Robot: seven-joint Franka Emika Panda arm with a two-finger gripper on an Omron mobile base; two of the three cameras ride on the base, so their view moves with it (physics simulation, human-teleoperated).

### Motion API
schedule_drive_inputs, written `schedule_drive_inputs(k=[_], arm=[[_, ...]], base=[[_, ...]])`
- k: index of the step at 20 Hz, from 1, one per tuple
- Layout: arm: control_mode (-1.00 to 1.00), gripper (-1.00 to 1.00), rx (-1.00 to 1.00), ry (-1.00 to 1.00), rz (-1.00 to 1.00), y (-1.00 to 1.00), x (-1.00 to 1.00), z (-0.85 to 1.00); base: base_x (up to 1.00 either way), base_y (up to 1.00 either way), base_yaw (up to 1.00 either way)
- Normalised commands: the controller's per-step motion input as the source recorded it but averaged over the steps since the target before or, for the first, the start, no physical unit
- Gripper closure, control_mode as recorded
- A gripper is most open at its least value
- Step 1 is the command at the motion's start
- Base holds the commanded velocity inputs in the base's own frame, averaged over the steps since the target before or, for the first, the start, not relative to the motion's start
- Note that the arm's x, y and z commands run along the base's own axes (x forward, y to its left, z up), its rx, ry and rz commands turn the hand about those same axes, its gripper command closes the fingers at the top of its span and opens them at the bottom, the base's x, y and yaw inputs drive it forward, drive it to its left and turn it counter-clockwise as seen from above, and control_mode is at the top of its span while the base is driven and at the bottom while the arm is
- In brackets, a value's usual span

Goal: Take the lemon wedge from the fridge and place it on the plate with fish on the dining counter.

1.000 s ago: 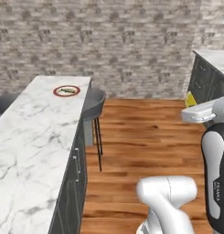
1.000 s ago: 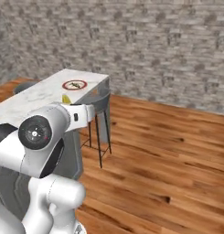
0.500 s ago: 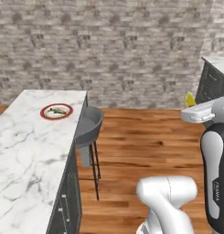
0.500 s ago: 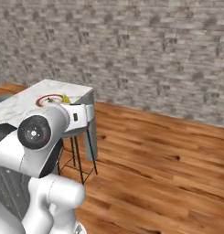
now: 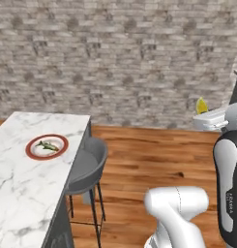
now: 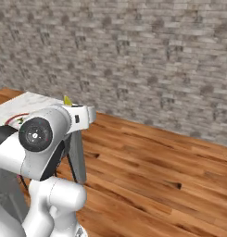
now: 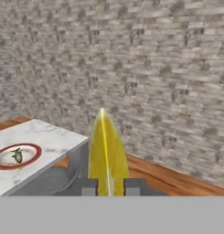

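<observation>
Currently in the carry step: wedge is out of the fridge, not yet delivered.

Left base view: small bright yellow lemon wedge (image 5: pixel 201 105) sticks up above the white hand at far right, well apart from the round white red-rimmed plate with the greenish fish (image 5: pixel 47 147), which sits on the long white marble bench (image 5: pixel 23 193).

Right base view: wedge tip (image 6: pixel 67 100) pokes up behind the arm; a red arc of the plate rim (image 6: pixel 14 119) shows just left of it.

Hand view: pincer (image 7: pixel 107 186) nearly closed, gripping the wedge (image 7: pixel 106 148) between its dark tips. Plate (image 7: pixel 17 156) lies lower left. Next: close the gap, swing over the plate, lower, release.
</observation>
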Motion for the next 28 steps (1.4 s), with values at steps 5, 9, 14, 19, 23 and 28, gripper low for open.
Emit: schedule_drive_inputs(k=[5,9,14,19,23,28], arm=[[1.0,1.0,0.0,0.0,0.0,0.0,0.0,0.0],[1.0,1.0,0.0,0.0,0.0,0.0,0.0,0.0],[1.0,1.0,0.0,0.0,0.0,0.0,0.0,0.0],[1.0,1.0,0.0,0.0,0.0,0.0,0.0,0.0],[1.0,1.0,0.0,0.0,0.0,0.0,0.0,0.0],[1.0,1.0,0.0,0.0,0.0,0.0,0.0,0.0]], base=[[0.99,-0.1,0.2],[0.56,0.36,0.26],[0.2,0.27,0.41],[-0.01,0.31,0.56],[0.0,0.28,0.51],[0.0,0.34,0.48]])
